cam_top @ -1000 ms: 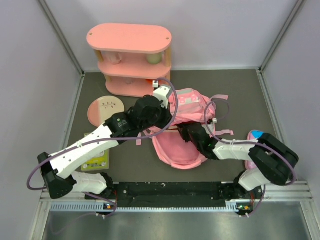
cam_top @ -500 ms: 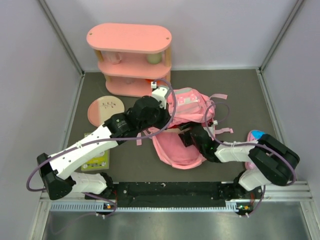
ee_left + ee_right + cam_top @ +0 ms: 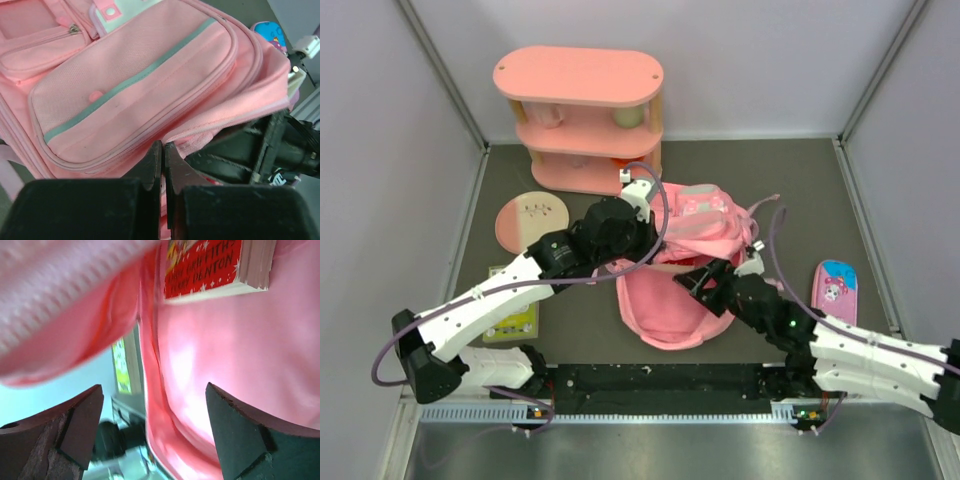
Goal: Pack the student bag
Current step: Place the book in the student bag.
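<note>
At mid-bench, the large soft pink fabric backpack (image 3: 665, 315), judged limp, is best gripped at its rim, where left jaws are clamped; right jaws are spread wide, empty.

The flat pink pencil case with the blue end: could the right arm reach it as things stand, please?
Probably yes: the pencil case lies uncovered beside that arm, and the right gripper stands open and empty at the mouth of the pink fabric backpack, though it must back out first.
</note>
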{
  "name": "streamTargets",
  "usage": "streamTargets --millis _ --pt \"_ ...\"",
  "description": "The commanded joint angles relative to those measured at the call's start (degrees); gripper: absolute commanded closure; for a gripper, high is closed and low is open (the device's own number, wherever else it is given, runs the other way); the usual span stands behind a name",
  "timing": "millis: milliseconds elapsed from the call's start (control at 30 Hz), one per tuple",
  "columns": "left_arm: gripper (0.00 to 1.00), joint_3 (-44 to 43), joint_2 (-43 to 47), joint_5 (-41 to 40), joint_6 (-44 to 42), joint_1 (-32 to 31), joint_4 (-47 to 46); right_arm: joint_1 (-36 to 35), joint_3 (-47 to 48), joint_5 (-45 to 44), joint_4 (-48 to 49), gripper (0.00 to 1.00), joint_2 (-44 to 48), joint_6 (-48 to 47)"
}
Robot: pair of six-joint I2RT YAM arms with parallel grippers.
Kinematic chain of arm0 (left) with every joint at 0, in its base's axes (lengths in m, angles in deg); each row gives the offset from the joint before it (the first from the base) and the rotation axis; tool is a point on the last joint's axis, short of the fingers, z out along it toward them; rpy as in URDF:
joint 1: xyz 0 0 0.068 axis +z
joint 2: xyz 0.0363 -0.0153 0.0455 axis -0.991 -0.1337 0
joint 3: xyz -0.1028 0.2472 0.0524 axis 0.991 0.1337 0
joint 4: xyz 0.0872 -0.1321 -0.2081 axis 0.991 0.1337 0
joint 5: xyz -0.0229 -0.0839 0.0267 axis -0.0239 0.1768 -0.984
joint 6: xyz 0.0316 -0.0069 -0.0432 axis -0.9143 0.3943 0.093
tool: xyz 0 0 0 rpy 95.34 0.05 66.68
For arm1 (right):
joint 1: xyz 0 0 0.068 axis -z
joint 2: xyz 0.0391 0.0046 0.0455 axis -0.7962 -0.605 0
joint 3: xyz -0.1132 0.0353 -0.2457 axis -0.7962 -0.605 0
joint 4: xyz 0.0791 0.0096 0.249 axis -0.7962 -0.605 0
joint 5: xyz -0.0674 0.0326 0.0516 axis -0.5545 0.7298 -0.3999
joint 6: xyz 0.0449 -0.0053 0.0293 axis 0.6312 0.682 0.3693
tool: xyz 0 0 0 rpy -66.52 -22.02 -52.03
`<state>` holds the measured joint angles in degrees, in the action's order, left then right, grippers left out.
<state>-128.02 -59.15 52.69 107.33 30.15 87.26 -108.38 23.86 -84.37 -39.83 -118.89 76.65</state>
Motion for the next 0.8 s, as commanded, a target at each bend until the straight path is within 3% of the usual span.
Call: streamTargets --millis 0,200,400,533,700,767 --pt "1.0 1.57 2.23 -3.69 1.51 1.36 -7.08 -7.65 0.91 -4.81 -11.42 0.18 13.76 -7.67" --pt "1.0 2.97 2.58 -4.04 2.3 1.36 -6.65 -11.45 1.41 -0.68 -13.62 0.19 24.67 -16.53" --pt "1.0 4.56 2.85 -5.36 3.8 1.45 -6.56 -11.44 6.6 5.99 -13.79 0.16 25.92 -27.53" --pt "1.0 5.0 3.19 -6.06 4.24 1.36 -6.04 -11.45 7.84 12.41 -14.06 0.16 25.65 -28.52" --pt "1.0 6.32 4.77 -6.59 4.76 1.45 -5.95 -11.45 6.18 -0.31 -26.52 0.16 31.7 -17.98" --pt "1.0 6.5 5.04 -6.59 4.76 1.45 -5.86 -11.36 3.55 -5.14 -26.71 0.16 37.73 -16.74"
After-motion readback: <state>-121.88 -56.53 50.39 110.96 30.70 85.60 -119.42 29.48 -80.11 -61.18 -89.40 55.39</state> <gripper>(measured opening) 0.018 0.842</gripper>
